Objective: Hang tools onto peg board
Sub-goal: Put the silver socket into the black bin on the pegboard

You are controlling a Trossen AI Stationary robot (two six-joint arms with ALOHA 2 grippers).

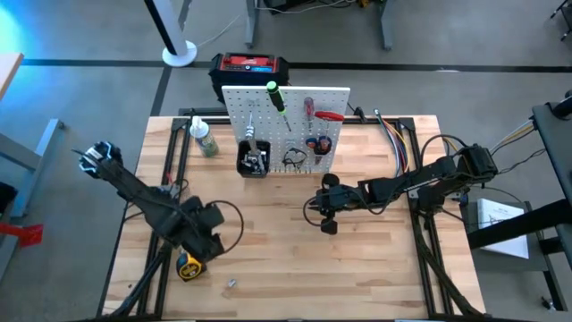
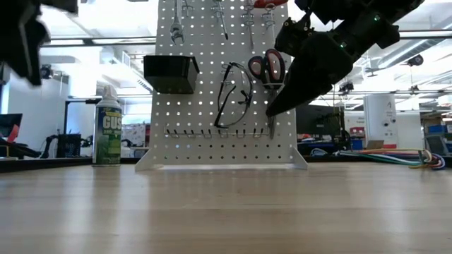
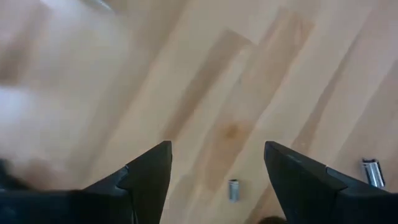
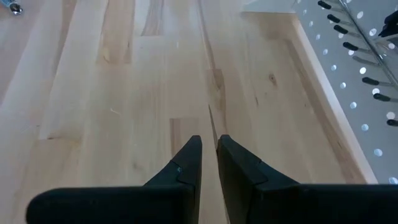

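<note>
The white peg board (image 1: 286, 125) stands upright at the table's far middle. On it hang a green-handled screwdriver (image 1: 277, 97), a red-handled screwdriver (image 1: 309, 109), red-handled scissors (image 2: 267, 67), black-framed glasses (image 2: 233, 99) and a black bin (image 2: 169, 73). A yellow tape measure (image 1: 188, 266) lies on the table at the near left. My left gripper (image 1: 210, 249) hovers just beside it, open and empty (image 3: 217, 171). My right gripper (image 1: 315, 207) hangs in front of the board, shut and empty (image 4: 209, 152).
A green-labelled bottle (image 2: 107, 127) stands left of the board. A red-and-black box (image 1: 250, 67) sits behind it. Small silver bits (image 3: 234, 190) (image 3: 372, 172) lie on the wood near my left gripper. Coloured cables (image 1: 398, 143) run along the far right.
</note>
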